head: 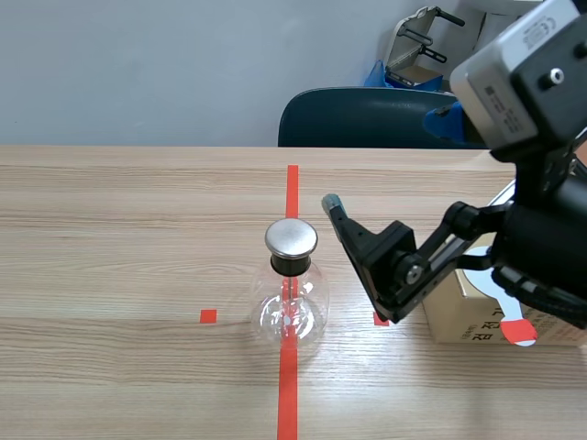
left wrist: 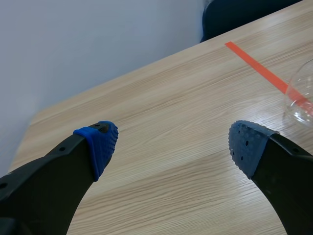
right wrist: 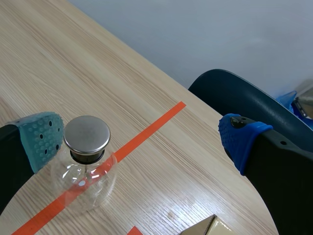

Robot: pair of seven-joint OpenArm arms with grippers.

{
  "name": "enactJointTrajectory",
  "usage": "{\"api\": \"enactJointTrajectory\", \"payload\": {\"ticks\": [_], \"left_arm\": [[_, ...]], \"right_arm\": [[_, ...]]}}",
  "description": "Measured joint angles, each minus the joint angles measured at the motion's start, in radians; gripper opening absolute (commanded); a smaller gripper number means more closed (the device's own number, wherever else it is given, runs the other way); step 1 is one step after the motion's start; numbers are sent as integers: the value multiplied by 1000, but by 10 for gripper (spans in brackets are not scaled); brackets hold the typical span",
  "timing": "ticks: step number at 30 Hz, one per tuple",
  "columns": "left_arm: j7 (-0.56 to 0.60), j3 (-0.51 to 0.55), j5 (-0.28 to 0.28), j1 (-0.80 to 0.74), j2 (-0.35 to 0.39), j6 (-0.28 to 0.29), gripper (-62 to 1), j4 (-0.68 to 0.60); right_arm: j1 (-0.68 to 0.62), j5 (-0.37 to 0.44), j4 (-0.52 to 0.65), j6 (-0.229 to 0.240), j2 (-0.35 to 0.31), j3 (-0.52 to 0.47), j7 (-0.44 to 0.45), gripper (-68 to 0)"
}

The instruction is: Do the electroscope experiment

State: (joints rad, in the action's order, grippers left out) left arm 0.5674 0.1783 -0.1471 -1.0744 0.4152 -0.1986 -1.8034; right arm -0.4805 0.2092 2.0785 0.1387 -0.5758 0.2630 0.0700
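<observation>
At the left of the scene view a small tape square (head: 208,316) marks the pale wooden table (head: 110,229). At centre stands the electroscope (head: 291,293), a clear round glass flask, upright, set directly on the orange-red tape line (head: 292,183) that runs up the middle of the frame. A black collar closes its neck, topped by a flat metal cap (head: 292,237).

To the right of it the right arm (head: 523,238) comes in from the frame's right edge. One of its fingers (head: 353,234) slants toward the upper left, and its tip stops near the cap, a little above and to the right, with a gap between them. Below the arm, at lower right, a cardboard box (head: 463,316) sits on the table. A dark blue chair (head: 358,117) stands behind the table's far edge, at upper centre.

In the left wrist view the left tool (left wrist: 173,144) is spread wide, blue pads well apart, with only bare table between them. The flask's glass edge shows ahead of one finger, off to the outer side.

In the right wrist view the right tool (right wrist: 139,134) is also spread wide and pinches nothing. The electroscope stands close beside the teal pad (right wrist: 41,134), inside the span of the fingers. The tape line crosses between them, and the blue-padded finger is well apart from the flask, in front of the chair.
</observation>
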Motion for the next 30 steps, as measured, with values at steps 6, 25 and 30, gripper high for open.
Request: {"api": "enactJointTrajectory", "payload": {"ticks": [6,25,30], "left_arm": [[-2,0,67,0,-167,5,-116,-25],[-138,-1,134,167,-340,16,-116,-110],[-189,-9,143,193,-282,88,-116,-110]], "right_arm": [[0,-3,0,-2,0,-2,11,4],[0,-2,-1,-3,5,-2,12,4],[0,-3,-1,-3,5,-2,12,4]]}}
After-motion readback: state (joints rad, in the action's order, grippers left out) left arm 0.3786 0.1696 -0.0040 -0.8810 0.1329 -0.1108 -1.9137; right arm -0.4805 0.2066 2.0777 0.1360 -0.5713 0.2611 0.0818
